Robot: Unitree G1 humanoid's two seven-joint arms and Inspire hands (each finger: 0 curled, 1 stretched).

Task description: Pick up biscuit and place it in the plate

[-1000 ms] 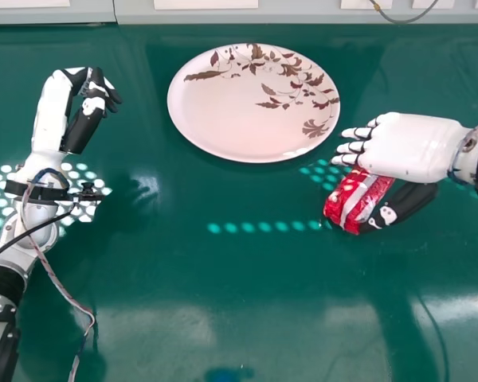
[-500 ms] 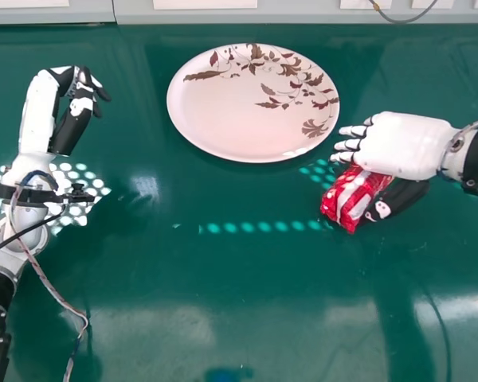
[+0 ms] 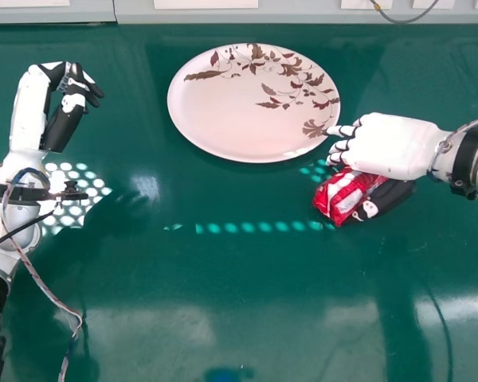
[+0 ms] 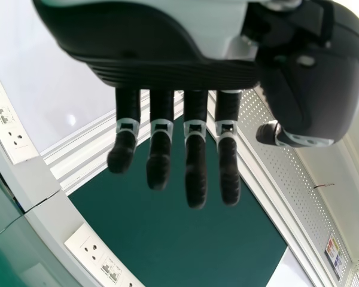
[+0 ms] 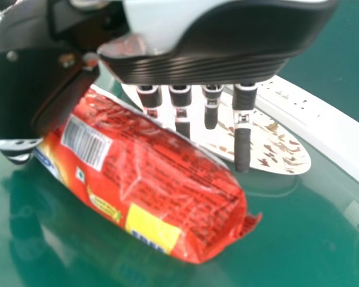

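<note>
the right hand is closing on the red, shiny plastic-wrapped biscuit pack, not yet held between thumb and fingers. the pack is off the near right side of the round white plate with brown leaf patterns, near it but apart, at the green table. the left hand, at the head view's left, has its fingers relaxed and holds nothing.

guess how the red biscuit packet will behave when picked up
The packet may be slippery, as its wrapper is glossy. The wrapper will probably crinkle, being creased, while the long packet seems to hold its shape. Its length could make it tip if held off-centre.
</note>
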